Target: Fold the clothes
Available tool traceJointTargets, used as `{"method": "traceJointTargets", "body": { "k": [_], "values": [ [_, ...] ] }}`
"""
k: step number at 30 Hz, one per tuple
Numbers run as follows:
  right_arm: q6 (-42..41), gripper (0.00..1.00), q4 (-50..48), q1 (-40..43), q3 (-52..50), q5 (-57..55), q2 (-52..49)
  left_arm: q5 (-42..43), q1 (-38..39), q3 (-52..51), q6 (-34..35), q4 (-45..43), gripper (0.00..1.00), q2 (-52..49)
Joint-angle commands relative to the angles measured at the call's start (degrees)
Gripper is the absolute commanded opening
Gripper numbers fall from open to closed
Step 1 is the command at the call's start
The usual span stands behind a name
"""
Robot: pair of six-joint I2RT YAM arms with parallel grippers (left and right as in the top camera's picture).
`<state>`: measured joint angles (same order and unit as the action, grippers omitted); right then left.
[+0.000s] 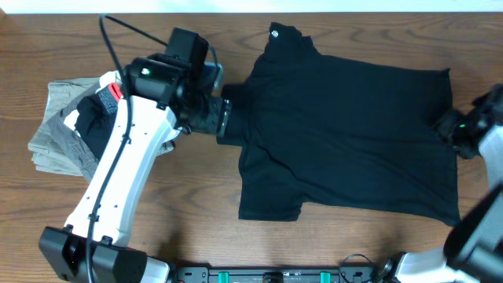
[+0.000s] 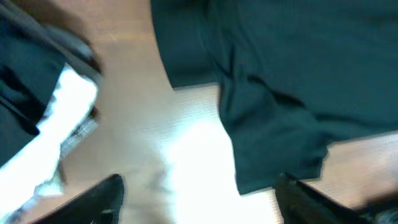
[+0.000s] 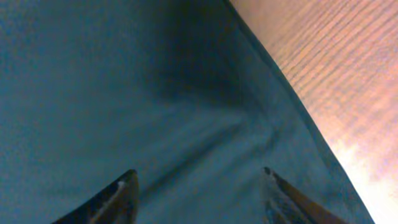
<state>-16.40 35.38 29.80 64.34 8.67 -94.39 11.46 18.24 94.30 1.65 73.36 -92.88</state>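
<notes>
The black T-shirt (image 1: 346, 134) lies spread flat on the wooden table, collar to the left, with a small white logo (image 1: 275, 32) near the top. My left gripper (image 1: 228, 118) is open at the shirt's left edge by the collar; in the left wrist view its fingers (image 2: 199, 196) straddle bare table with a shirt corner (image 2: 273, 149) just ahead. My right gripper (image 1: 449, 126) is at the shirt's right hem. In the right wrist view its open fingers (image 3: 199, 193) hover over the black fabric (image 3: 124, 93), holding nothing.
A pile of folded gray and white garments (image 1: 59, 130) with a smaller black piece bearing a red patch (image 1: 114, 90) sits at the left, partly under my left arm. Bare wood (image 1: 196, 189) lies in front of the shirt.
</notes>
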Motion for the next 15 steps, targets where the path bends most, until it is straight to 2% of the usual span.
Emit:
{"method": "traceJointTargets", "body": {
  "k": [1, 2, 6, 11, 12, 15],
  "values": [
    [-0.55, 0.66, 3.19, 2.12, 1.99, 5.57, 8.31, 2.78, 2.97, -2.40, -1.09, 1.73, 0.55, 0.26],
    [-0.85, 0.68, 4.92, 2.45, 1.99, 5.60, 9.90, 2.75, 4.33, -2.82, -2.38, 2.03, 0.50, 0.44],
    [-0.96, 0.68, 14.34, 2.64, 1.99, 5.77, 14.78, -3.82, 11.91, -4.63, -2.47, 2.03, 0.50, 2.36],
    [-0.96, 0.72, 23.71, 3.04, 1.42, 6.43, 15.67, -14.84, 20.17, -9.60, 8.17, 1.88, 0.52, 5.75],
    [-0.94, 0.72, 24.09, 3.28, 0.90, 6.62, 15.69, -15.21, 21.27, -11.96, 10.60, 1.51, 0.52, 6.69],
    [-0.94, 0.73, 24.24, 4.11, -0.85, 6.84, 15.69, -13.55, 22.49, -19.47, 14.45, -0.42, 0.62, 9.27]
  ]
}}
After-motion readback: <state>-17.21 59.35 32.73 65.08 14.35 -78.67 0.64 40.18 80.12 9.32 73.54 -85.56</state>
